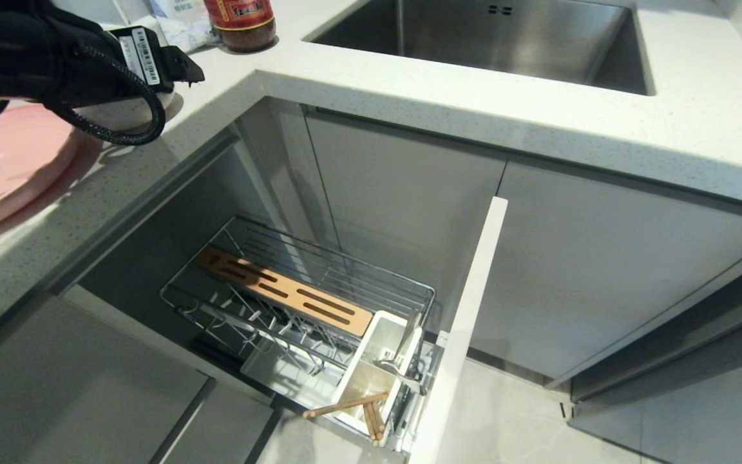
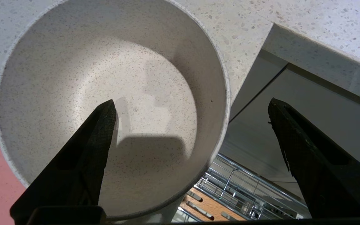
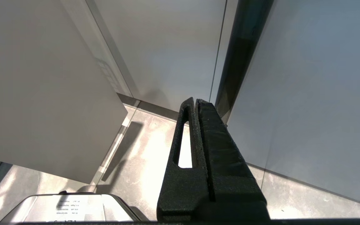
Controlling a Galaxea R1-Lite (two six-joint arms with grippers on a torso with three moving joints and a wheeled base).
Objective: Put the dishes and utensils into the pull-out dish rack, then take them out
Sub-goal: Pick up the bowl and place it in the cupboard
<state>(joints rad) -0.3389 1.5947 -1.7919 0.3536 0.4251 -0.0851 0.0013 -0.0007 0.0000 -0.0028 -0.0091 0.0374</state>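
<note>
Bowl (image 2: 105,93) sits upright on the bench (image 2: 239,25), mouth up; the left gripper (image 2: 192,115) hovers above with fingers (image 2: 102,131) wide open, one over the bowl, one outside its rim, holding nothing.

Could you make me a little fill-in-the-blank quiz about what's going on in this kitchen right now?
1. The left gripper hovers open over the speckled ____.
2. The chopsticks stand in the rack's white ____.
3. The pink plate lies on the ____.
4. The right gripper's fingers are ____.

Missing words: bowl; utensil cup; countertop; shut

Speckled countertop (image 1: 409,96); plate (image 1: 4,167), bowl (image 2: 105,93), jar (image 1: 242,26).
</note>
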